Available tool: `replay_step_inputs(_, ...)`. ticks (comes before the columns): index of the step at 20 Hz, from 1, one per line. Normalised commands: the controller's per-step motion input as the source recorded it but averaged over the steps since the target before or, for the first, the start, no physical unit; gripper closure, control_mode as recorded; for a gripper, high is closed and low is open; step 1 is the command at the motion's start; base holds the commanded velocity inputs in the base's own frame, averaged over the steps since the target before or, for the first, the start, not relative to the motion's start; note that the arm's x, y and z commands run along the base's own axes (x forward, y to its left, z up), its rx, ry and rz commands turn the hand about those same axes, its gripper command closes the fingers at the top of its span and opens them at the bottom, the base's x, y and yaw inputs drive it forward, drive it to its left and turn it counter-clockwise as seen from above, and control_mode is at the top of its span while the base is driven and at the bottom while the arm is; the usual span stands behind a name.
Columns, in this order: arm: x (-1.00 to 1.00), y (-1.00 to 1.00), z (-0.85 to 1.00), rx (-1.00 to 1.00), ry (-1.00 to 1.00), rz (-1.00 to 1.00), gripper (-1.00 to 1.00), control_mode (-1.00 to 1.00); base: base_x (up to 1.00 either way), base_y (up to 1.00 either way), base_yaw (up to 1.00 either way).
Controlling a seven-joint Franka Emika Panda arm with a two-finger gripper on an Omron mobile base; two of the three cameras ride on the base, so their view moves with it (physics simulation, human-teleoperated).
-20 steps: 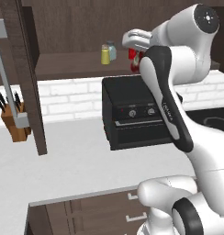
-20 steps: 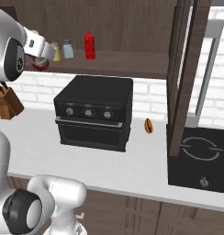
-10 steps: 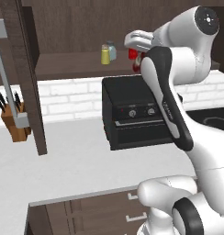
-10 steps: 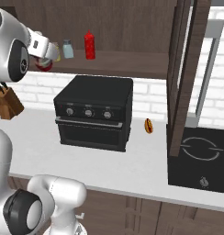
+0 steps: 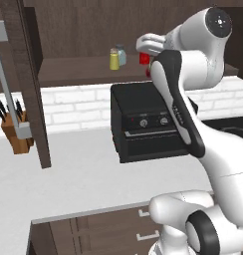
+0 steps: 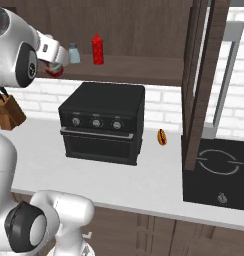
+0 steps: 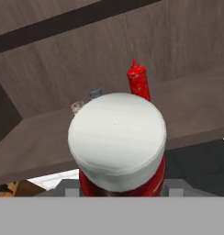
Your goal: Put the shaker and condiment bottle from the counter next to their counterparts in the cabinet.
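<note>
tool: clamped on the condiment bottle, gripped low on the body, cap end facing the cam; fingers hidden by the bottle.
bottle pos: held in the air in front of the cabinet shelf, above the black oven; in left base view just a bit of red shows past the wrist.
why held so: prob. carried level w/ the shelf so it can go straight in and be set upright; judgement only.
shaker: yellow, already on the shelf, touching or just beside the blue-grey shaker. That half looks done.
red squeeze bottle: upright on the shelf, near the blue-grey shaker, to its right in right base view. Target spot = next to it.
shelf space: bare board on the far side of the squeeze bottle, looks like enough room.
in the way: oven top sits right under the held bottle, so a low approach could clip it. Shakers stand close by on the near side; a swing could knock them. Open cabinet door hangs down at left, well apart from the arm.
other stuff: knife block on the surface at left; small hot-dog-like item beside the oven; cooktop at right. None near the path.
progress: approx. last step, bottle not yet set down.
</note>
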Motion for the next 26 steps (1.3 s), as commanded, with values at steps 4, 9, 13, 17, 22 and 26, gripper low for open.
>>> replay_step_inputs(4,0.14,-0.12,-0.07,-0.01,0.02,-0.03,1.00,-1.00,0.00,0.00,0.00)
replay_step_inputs(9,0.07,-0.19,0.00,0.00,0.07,-0.04,1.00,-1.00,0.00,0.00,0.00)
replay_step_inputs(13,0.11,-0.18,0.00,0.00,0.08,-0.05,1.00,-1.00,0.00,0.00,0.00)
replay_step_inputs(17,0.16,-0.14,-0.02,0.00,0.06,-0.06,1.00,-1.00,0.00,0.00,0.00)
replay_step_inputs(22,0.08,-0.07,-0.10,-0.02,0.01,-0.03,1.00,-1.00,0.00,0.00,0.00)
replay_step_inputs(26,0.12,0.00,-0.21,-0.03,0.00,0.00,1.00,-1.00,0.00,0.00,0.00)
